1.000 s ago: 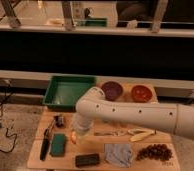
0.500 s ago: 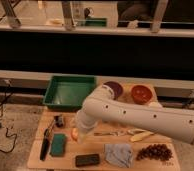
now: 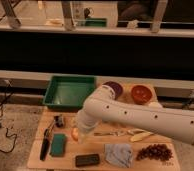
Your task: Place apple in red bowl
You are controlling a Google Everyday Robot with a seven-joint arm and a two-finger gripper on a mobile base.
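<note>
The apple is a small yellow-orange fruit on the wooden table, left of the middle, partly hidden by my arm. My gripper is at the end of the white arm, which reaches in from the right; it is right above and against the apple. The red bowl stands at the back right of the table, next to the purple bowl, whose near side is hidden behind the arm.
A green tray stands at the back left. A dark utensil, a teal sponge, a black block, a grey cloth and dark red grapes lie along the front. Cutlery lies under the arm.
The arm's elbow has swung right and up toward the purple bowl, and its end has risen a little. The apple has not moved.
</note>
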